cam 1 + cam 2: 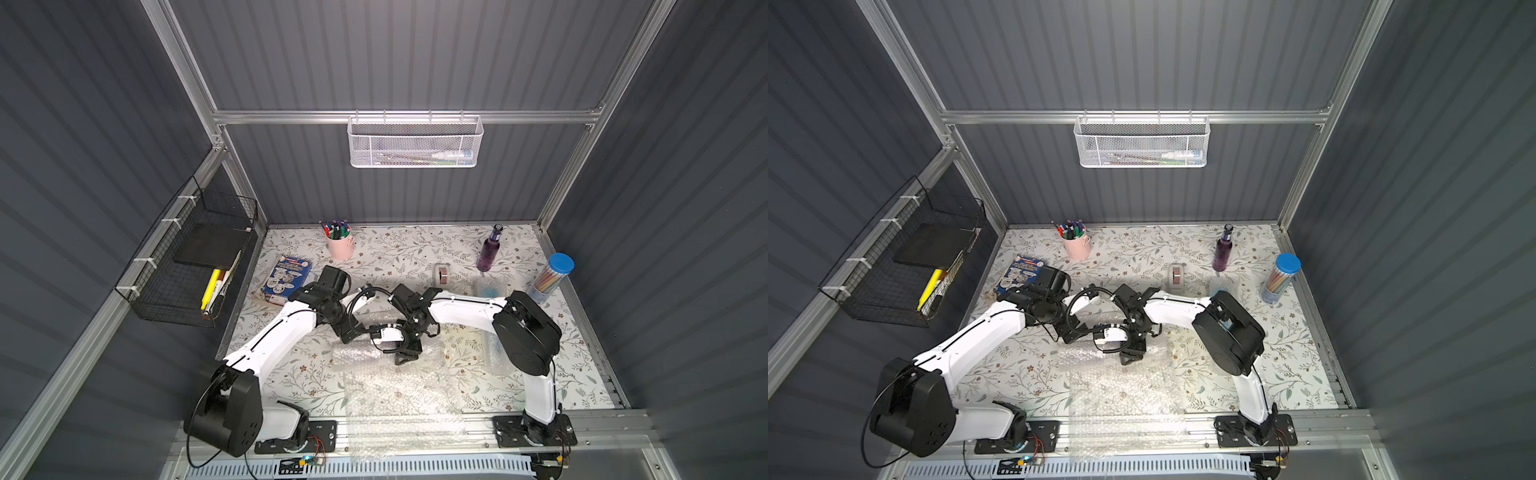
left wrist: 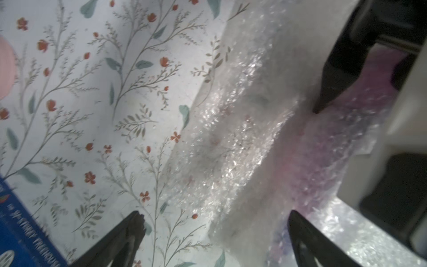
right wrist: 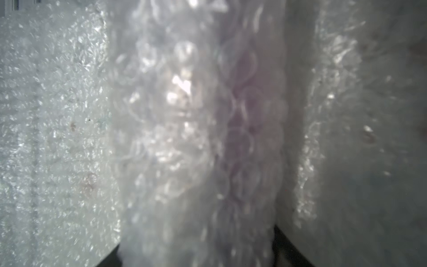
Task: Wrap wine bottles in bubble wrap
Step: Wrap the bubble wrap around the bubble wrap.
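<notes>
The rolling step was in hand. A purple wine bottle (image 2: 335, 143) lay on its side near the middle of the tabletop (image 1: 419, 253). It showed only as a purple tint through the bubble wrap (image 2: 231, 138) bundled over it.

The right gripper (image 3: 197, 237) stood over the roll with its fingers (image 2: 328, 87) set either side. As far as the blurred wrist view showed, they were letting go of the wrapped bottle. The left gripper (image 2: 215, 216) hovered close by the roll with its fingers spread wide — released, grasping nothing.

The wrap looked loose and puffy, with one flap lying flat on the floral tabletop. By that, the next move called for the left fingers to pinch the free flap and draw it over, while the right stopped the bottle rolling. The tape dispenser (image 1: 444, 275) stood near for sealing. Another purple bottle (image 1: 489, 249) stood upright at the back — not yet wrapped.
</notes>
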### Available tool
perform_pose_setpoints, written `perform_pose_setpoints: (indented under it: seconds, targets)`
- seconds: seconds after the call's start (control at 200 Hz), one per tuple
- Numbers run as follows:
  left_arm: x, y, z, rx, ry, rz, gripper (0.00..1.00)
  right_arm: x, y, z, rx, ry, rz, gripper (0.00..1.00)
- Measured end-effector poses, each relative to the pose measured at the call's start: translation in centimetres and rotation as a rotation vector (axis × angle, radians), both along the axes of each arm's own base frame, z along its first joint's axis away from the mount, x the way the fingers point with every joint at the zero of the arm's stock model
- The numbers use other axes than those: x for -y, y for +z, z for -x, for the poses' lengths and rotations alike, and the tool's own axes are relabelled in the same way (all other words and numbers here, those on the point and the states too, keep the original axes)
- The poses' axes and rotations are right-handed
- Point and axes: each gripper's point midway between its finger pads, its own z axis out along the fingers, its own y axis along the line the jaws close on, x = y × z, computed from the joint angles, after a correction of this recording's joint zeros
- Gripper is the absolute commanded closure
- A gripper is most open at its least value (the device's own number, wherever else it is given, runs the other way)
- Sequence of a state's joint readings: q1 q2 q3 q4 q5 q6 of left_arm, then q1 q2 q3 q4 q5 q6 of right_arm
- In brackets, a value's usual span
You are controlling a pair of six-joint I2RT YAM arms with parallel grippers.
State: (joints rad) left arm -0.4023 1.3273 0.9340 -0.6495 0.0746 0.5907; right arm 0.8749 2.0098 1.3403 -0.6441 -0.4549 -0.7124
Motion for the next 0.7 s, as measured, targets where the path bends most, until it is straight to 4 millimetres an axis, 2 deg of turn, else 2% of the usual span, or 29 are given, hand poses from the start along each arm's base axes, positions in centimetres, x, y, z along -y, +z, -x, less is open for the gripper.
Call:
perform_pose_setpoints:
  seconds: [0.21,0.315,0.55,0.7]
  targets:
    - [-0.9,0.5,-1.1,0.056,0.089,-0.017,0.01,0.0,0.6,0.2,-0.019,-0.023,-0.013,0.23]
    - [-1.0,0.7,-1.5,0.056,0.119,-0.019,0.01,0.1,1.5,0.1,-0.016,-0.034,-0.034,0.2]
    - [-0.2,3.2,-2.8,0.081,0.177,0.043,0.0,1.2,5.6,-1.3,0.039,-0.087,-0.113,0.19]
    - [0.9,5.4,-3.3,0.072,0.221,0.133,0.01,3.0,8.2,-1.9,0.067,-0.156,-0.156,0.18]
